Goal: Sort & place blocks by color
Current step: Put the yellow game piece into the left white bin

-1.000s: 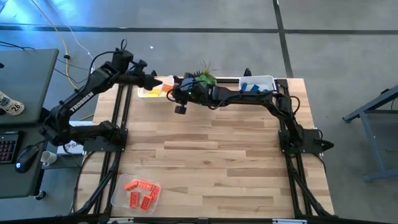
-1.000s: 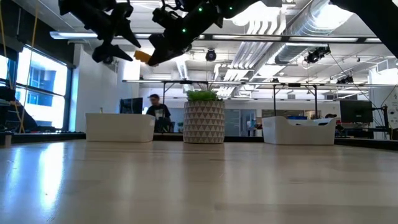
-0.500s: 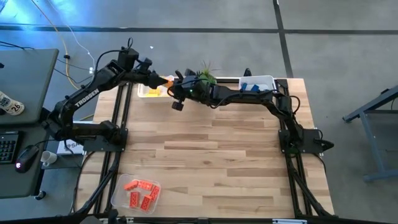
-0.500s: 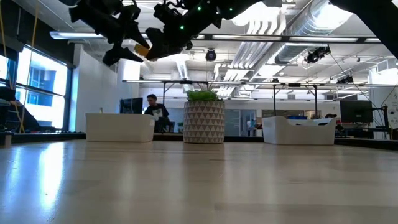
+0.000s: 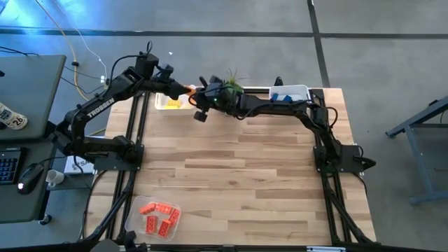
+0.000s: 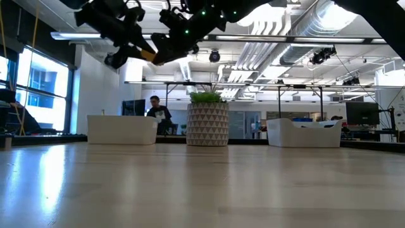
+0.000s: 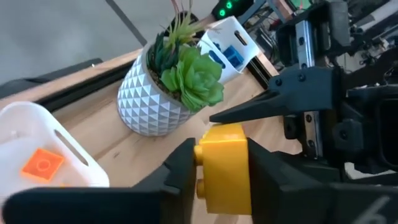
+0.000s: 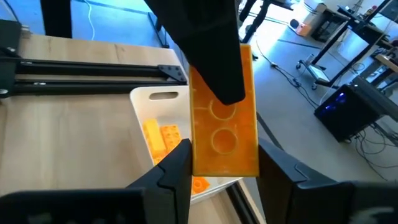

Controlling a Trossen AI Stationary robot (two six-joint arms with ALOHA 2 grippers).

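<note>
Both grippers meet in the air above the far edge of a pale wooden bench (image 5: 245, 175). A yellow brick (image 7: 225, 167) sits between the left gripper (image 7: 221, 171) jaws and the right gripper (image 8: 224, 165) jaws, both closed on it. White "TROSSEN" lettering (image 5: 100, 111) marks the left arm. Beneath lies a white tray (image 8: 163, 99); beyond, an open workshop with ceiling ducts.

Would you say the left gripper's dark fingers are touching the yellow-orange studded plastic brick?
Touching. The left wrist view shows the left gripper with a dark finger pressed against each side of the yellow-orange studded plastic brick, no gap.
</note>
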